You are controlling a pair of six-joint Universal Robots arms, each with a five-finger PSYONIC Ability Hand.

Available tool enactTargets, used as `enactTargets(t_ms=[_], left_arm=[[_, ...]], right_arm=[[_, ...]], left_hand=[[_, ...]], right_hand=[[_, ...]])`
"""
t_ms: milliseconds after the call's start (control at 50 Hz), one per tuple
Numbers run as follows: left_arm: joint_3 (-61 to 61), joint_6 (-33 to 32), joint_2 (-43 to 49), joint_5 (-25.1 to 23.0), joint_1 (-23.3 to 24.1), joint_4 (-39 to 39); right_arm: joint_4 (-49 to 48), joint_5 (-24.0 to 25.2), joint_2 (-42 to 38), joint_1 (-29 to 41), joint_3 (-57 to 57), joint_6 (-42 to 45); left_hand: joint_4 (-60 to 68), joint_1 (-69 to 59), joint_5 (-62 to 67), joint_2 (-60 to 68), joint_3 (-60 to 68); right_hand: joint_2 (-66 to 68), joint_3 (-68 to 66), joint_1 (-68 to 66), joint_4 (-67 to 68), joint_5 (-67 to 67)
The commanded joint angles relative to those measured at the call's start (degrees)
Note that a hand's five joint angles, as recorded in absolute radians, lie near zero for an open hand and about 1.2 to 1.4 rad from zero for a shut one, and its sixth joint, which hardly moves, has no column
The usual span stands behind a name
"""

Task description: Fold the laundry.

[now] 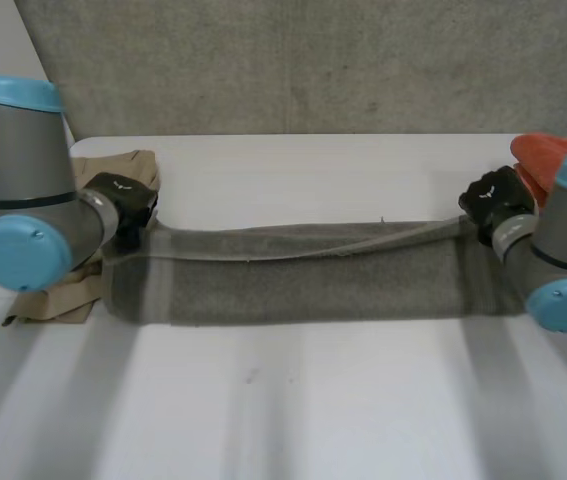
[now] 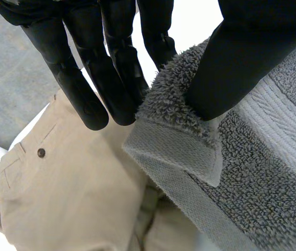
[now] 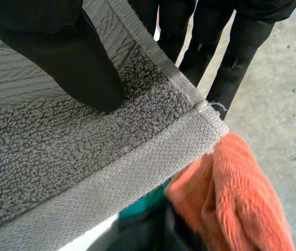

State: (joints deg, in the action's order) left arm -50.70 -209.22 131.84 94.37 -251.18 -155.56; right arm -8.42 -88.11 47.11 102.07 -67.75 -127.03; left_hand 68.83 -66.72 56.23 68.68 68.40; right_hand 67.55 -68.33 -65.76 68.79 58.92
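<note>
Between the two hands, the grey towel [image 1: 303, 275] is strung out along the table [image 1: 293, 410], its long axis running straight from one hand to the other. Over on one end the left hand [image 1: 121, 198] has a corner pinched, thumb [image 2: 231, 68] on top of the terry, fingers [image 2: 90, 94] at its underside, with beige trousers [image 2: 69, 193] lying just below that pinch. At the opposite end the right hand [image 1: 491, 198] matches it, thumb pressed on the hem corner, fingers behind, and an orange cloth [image 3: 236, 193] just beyond its fingertips. The edge between the pinches is lifted but sagging; the rest of the towel lies on the table on the robot's side of the hands. Each hand owns its own end, neither nearer the middle, so my read is that the fold turns on carrying that held edge across the long axis, both hands together.
</note>
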Motion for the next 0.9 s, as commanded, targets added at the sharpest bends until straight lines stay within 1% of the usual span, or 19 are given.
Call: enactTargets(t_ms=[20, 60, 120, 140, 160, 180, 200, 260, 280, 340, 360, 420, 440, 500, 520, 600, 720, 800, 900], left_arm=[[15.4, 0.0, 10.9, 4.2, 1.6, 3.0], [17.7, 0.0, 12.2, 4.3, 1.7, 3.1], [21.1, -0.4, 14.3, 3.3, 2.2, 2.3], [22.1, -0.7, 15.3, 2.8, 2.6, 1.2], [22.5, -1.0, 15.6, 2.8, 2.8, 0.6], [22.7, -1.3, 15.7, 3.0, 3.0, 0.0], [22.8, -1.9, 15.8, 4.3, 3.1, -1.1], [22.1, -1.9, 14.9, 7.9, 3.2, -2.7], [20.8, -1.7, 13.7, 9.9, 3.5, -3.8], [17.8, -1.6, 11.5, 10.7, 4.0, -5.5], [15.3, -1.8, 9.8, 9.4, 4.3, -6.8], [10.7, -1.9, 6.9, 7.1, 4.5, -8.0], [7.6, -2.1, 4.8, 5.2, 4.6, -8.7], [3.6, -2.8, 2.5, 1.9, 4.9, -9.5], [1.4, -3.6, 1.5, -0.2, 5.1, -9.8], [-1.6, -5.8, 0.9, -3.1, 5.2, -10.4], [0.8, -8.5, 4.6, -3.4, 5.2, -12.4], [6.3, -10.7, 10.3, -3.4, 5.3, -13.1], [17.4, -16.2, 19.5, -3.0, 4.7, -13.2]], right_arm=[[-3.9, -0.8, -9.7, 1.5, 10.7, 2.0], [-4.7, -1.3, -11.9, 1.8, 13.4, 2.3], [-5.6, -1.9, -14.0, 2.0, 15.5, 2.6], [-6.5, -2.3, -15.3, 2.3, 16.6, 2.4], [-7.0, -2.6, -15.9, 2.5, 17.0, 2.3], [-7.6, -2.9, -16.4, 2.7, 17.5, 2.1], [-9.1, -2.9, -17.3, 2.7, 18.2, 1.6], [-11.5, -2.5, -17.8, 2.3, 18.8, 0.6], [-12.8, -2.2, -17.7, 1.9, 19.0, -0.7], [-13.6, -1.7, -16.7, 1.6, 18.5, -3.3], [-13.0, -1.3, -15.4, 1.5, 17.9, -5.7], [-11.2, -0.6, -12.6, 1.3, 16.0, -9.2], [-9.8, 0.0, -10.8, 1.2, 14.8, -11.3], [-7.8, 1.4, -8.6, 1.1, 13.4, -14.2], [-6.3, 2.5, -7.7, 1.1, 12.7, -15.7], [-2.1, 4.8, -6.0, 1.0, 11.3, -17.0], [0.9, 5.2, -6.5, 1.3, 11.1, -16.5], [1.1, 4.8, -7.1, 1.6, 11.0, -15.5], [0.9, 4.0, -7.1, 1.6, 10.1, -14.5]], left_hand=[[11.2, -13.3, 13.8, 11.3, 11.6], [11.2, -13.3, 13.8, 11.3, 11.6], [11.0, -13.1, 13.6, 11.2, 11.5], [-9.3, 7.2, -6.7, -9.1, -8.9], [-24.7, 22.5, -22.1, -24.5, -24.2], [-39.8, 37.7, -37.2, -39.6, -39.4], [-58.6, 56.5, -56.0, -58.4, -58.2], [-58.8, 56.7, -56.2, -58.7, -58.4], [-58.8, 56.7, -56.2, -58.7, -58.4], [-58.8, 56.7, -56.2, -58.7, -58.4], [-58.8, 56.7, -56.2, -58.7, -58.4], [-58.8, 56.7, -56.2, -58.7, -58.4], [-58.8, 56.7, -56.2, -58.7, -58.4], [-58.8, 56.7, -56.2, -58.7, -58.4], [-58.8, 56.7, -56.2, -58.7, -58.4], [-58.8, 56.7, -56.2, -58.7, -58.4], [-58.8, 56.7, -56.2, -58.7, -58.4], [-58.8, 56.7, -56.2, -58.7, -58.4], [-58.8, 56.7, -56.2, -58.7, -58.4]], right_hand=[[12.5, -11.7, -14.2, 11.2, 11.1], [12.5, -11.7, -14.2, 11.2, 11.1], [12.5, -11.7, -14.2, 11.2, 11.1], [-29.5, 30.3, 27.7, -30.8, -30.9], [-46.1, 46.9, 44.3, -47.4, -47.5], [-57.5, 58.3, 55.8, -58.8, -58.9], [-57.5, 58.3, 55.8, -58.8, -58.9], [-57.5, 58.3, 55.8, -58.8, -58.9], [-57.5, 58.3, 55.8, -58.8, -58.9], [-57.5, 58.3, 55.8, -58.8, -58.9], [-57.5, 58.3, 55.8, -58.8, -58.9], [-57.5, 58.3, 55.8, -58.8, -58.9], [-57.5, 58.3, 55.8, -58.8, -58.9], [-57.5, 58.3, 55.8, -58.8, -58.9], [-57.5, 58.3, 55.8, -58.8, -58.9], [-57.5, 58.3, 55.8, -58.8, -58.9], [-57.5, 58.3, 55.8, -58.8, -58.9], [-57.5, 58.3, 55.8, -58.8, -58.9], [-57.5, 58.3, 55.8, -58.8, -58.9]])
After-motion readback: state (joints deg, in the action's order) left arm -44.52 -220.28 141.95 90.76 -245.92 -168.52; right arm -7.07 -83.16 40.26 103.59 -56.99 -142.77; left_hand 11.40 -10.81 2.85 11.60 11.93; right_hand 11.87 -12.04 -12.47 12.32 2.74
